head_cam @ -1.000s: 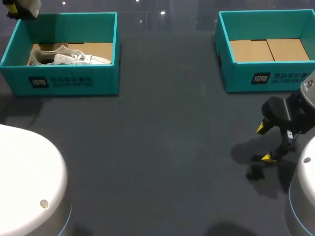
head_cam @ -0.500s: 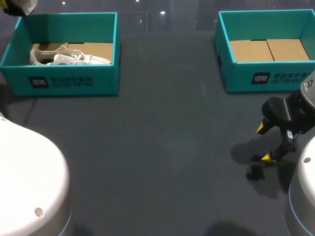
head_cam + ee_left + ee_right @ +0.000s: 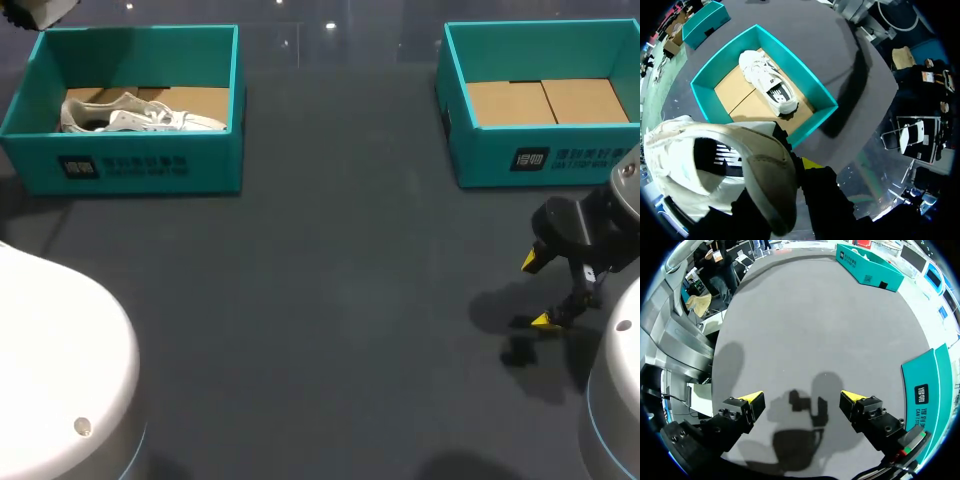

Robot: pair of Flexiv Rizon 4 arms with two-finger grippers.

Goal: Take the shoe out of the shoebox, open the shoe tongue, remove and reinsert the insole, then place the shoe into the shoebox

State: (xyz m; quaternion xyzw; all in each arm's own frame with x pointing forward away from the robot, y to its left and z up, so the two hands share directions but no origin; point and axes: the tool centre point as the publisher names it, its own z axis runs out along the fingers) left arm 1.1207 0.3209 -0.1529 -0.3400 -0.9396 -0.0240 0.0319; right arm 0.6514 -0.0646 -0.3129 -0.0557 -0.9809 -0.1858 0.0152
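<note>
1. Fingers [image 3: 810, 163] of the left gripper [image 3: 792, 172] clamp a pale shoe [image 3: 715, 165] by its heel, holding it aloft above the left shoebox [image 3: 150, 165]. Only one yellow tip shows, pressed to the outside of the heel collar; the other is hidden by the shoe.
2. From the left wrist view, the lifted shoe's open mouth faces the camera, with a dark insole visible inside.
3. Directly below, a second shoe [image 3: 767, 82] lies on its side on the cardboard floor of the left shoebox, along the wall nearest the robot. In the head view it shows as a white sneaker [image 3: 140, 113] with its toe pointing towards the right shoebox.
4. At the head view's far corner, just beyond the left shoebox's back left corner, a white sliver of the held shoe is visible.
5. Across the dark tabletop [image 3: 330, 300], well apart from the left shoebox, the right gripper [image 3: 802, 397] hangs low with its fingers [image 3: 752, 397] spread wide and nothing between them. Its shadow falls on the surface beneath.
6. Beside that arm stands the right shoebox [image 3: 560, 160], level with the left shoebox and far from it, showing only its bare cardboard floor.
</note>
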